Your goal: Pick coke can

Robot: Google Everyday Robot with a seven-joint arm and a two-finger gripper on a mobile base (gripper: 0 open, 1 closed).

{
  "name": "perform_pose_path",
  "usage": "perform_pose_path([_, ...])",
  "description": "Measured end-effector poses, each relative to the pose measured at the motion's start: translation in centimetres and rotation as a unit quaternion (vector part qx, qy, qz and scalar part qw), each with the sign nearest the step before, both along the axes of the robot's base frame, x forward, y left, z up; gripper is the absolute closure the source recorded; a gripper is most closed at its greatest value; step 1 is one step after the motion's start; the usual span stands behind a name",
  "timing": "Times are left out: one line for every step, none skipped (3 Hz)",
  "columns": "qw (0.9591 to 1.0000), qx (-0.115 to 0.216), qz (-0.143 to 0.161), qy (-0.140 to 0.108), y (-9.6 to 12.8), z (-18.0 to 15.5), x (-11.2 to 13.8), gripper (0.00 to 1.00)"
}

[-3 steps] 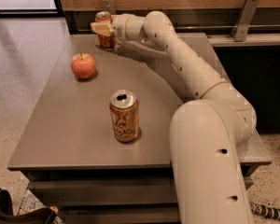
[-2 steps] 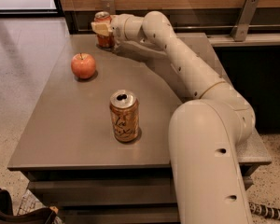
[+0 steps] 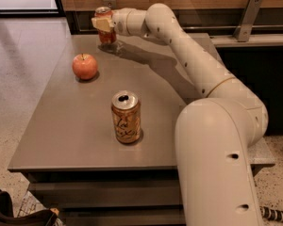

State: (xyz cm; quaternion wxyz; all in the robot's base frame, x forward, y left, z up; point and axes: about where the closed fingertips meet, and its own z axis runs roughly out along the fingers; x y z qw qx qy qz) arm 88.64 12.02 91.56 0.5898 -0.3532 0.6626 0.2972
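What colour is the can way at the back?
Red coke can, silver top; gripper at it, table's far end. Camera view.

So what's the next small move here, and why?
Probably a short, straight lift. The hand is at the coke can, which is held upright just above the far edge of the table. The apple and the orange-gold can sit well apart, so nothing blocks it.

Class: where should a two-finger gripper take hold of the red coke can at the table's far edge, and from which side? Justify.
Grip the coke can across its mid-body, coming in level from the picture's right. It is upright with straight round sides, so a sideways hold should seat well. The gripper is at its upper body.
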Motion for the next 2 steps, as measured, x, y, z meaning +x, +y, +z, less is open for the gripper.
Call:
perform_pose_path([0.9998, -0.018, -0.002, -0.008, -1.0, 4.0, -2.6, 1.0])
perform_pose_path([0.9988, -0.034, -0.011, -0.034, -2.6, 8.6, -6.3, 1.0])
